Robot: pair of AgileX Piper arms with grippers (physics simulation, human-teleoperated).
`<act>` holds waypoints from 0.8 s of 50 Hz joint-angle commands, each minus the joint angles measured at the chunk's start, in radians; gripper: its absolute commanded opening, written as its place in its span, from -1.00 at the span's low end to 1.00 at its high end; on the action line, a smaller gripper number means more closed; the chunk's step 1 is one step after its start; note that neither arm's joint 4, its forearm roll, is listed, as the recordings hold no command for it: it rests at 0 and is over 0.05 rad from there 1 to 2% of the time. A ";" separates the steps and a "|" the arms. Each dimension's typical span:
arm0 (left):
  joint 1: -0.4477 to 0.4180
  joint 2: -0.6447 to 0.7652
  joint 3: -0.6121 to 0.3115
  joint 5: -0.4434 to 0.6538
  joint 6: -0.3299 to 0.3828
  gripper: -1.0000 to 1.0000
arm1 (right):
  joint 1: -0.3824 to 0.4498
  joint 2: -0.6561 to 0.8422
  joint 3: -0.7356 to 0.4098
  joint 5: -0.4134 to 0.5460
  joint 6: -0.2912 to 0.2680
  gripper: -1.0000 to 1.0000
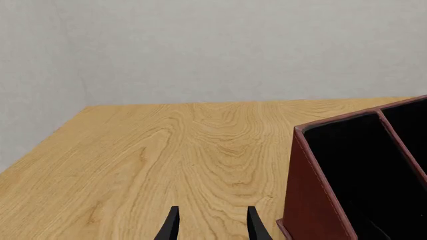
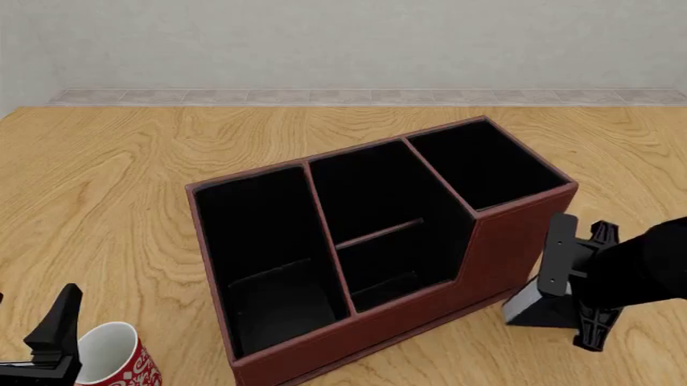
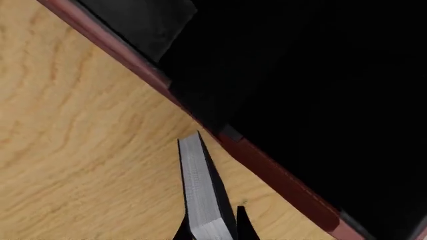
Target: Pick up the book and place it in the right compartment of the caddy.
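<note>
Here the small thick black book with white page edges (image 3: 200, 192) is pinched between the jaws of the right gripper (image 2: 574, 299), low by the tall end of the big red-brown leather-look caddy (image 2: 504, 241). It looks stiff, light and smooth, so hold the covers flat. The left gripper (image 1: 212, 225) hangs apart, holding nothing.
</note>
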 commanded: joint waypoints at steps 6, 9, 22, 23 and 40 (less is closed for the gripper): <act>-0.001 0.000 -0.002 0.004 -0.003 1.00 | 0.127 0.003 -0.025 0.113 0.166 -1.00; -0.002 0.000 -0.002 0.005 -0.004 1.00 | 0.157 0.000 -0.033 0.139 0.201 -1.00; -0.006 0.000 -0.002 0.005 -0.004 1.00 | 0.319 -0.030 -0.049 0.244 0.389 -1.00; -0.006 0.000 -0.002 0.005 -0.005 1.00 | 0.309 -0.036 -0.051 0.247 0.388 -1.00; -0.005 0.000 -0.007 0.011 -0.010 1.00 | 0.342 -0.148 -0.113 0.433 0.470 -1.00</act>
